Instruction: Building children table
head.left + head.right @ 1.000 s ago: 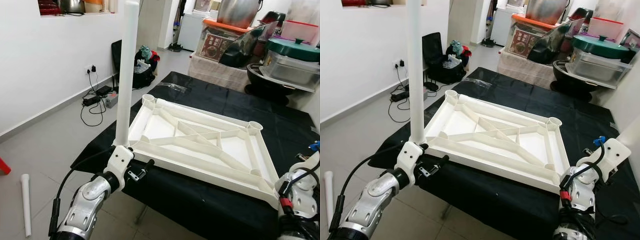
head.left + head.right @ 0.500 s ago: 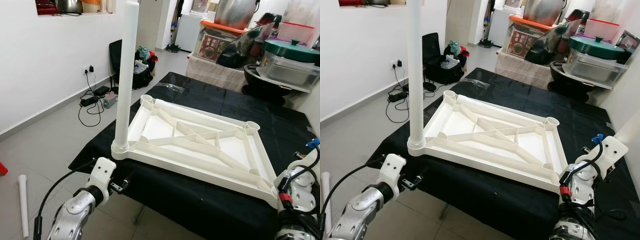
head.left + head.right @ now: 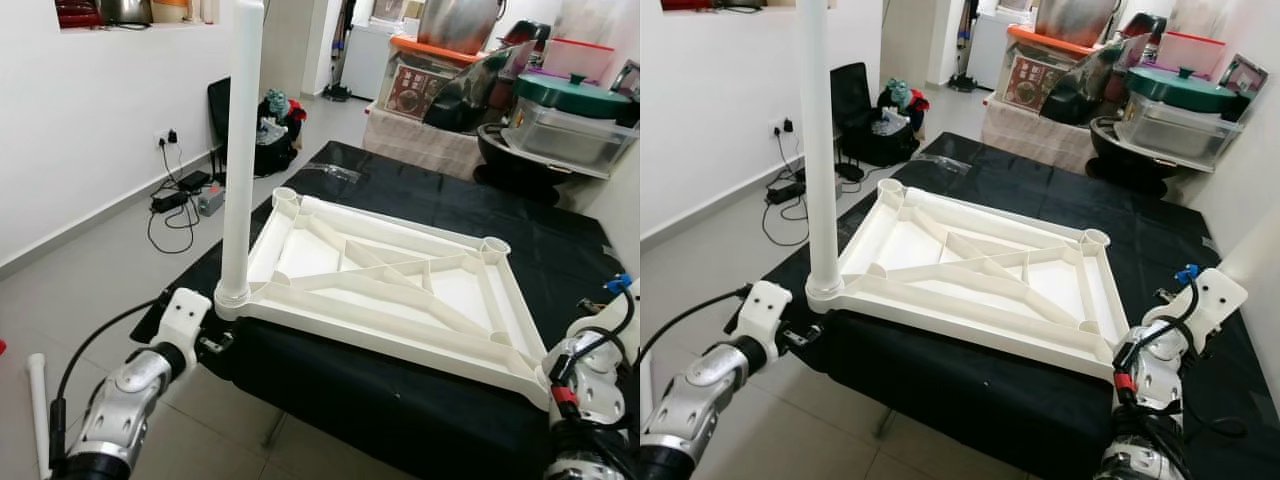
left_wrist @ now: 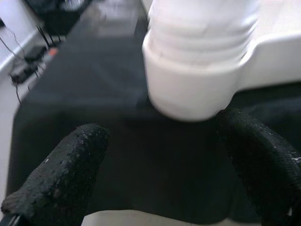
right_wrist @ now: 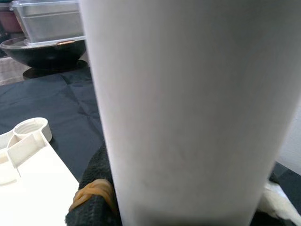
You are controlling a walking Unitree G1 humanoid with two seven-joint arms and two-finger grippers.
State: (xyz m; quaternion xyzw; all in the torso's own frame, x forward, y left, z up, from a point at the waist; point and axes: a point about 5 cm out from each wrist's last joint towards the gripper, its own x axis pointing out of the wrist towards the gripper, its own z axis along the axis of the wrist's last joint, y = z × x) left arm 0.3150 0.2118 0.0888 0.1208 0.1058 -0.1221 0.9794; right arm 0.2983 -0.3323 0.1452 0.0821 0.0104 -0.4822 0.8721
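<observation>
On the black-draped desk (image 3: 420, 400) lies the white tabletop (image 3: 385, 290), upside down, its ribbed underside facing up; every place below is given from this tabletop. At its near-left corner one white leg (image 3: 240, 150) stands upright in its socket, seated as far as can be judged; the left wrist view shows the leg's ridged base sitting in the corner collar (image 4: 193, 89). The left claw (image 3: 212, 343) hangs just off that near-left corner, beside the desk edge, its two black fingers (image 4: 61, 174) spread wide with nothing between them, apart from the collar. The far-left socket (image 3: 285, 197), the far-right socket (image 3: 495, 246) and the near-right corner stand without legs, so by my reckoning one leg of four is in and three remain.

Off the near-right corner the right claw (image 3: 1200, 320) holds a second white leg (image 5: 188, 108), a thick pale tube pressed against its black finger (image 5: 91, 197); the grip looks closed on the tube, and the near-right corner seems the likely place for it next, though that is a guess. A further white tube (image 3: 37, 400) lies on the floor well off the tabletop's left side, perhaps another leg; I cannot tell where the fourth is. Beyond the far edge stand boxes and a green-lidded container (image 3: 575, 110); cables (image 3: 175, 205) trail along the wall off the far-left side.
</observation>
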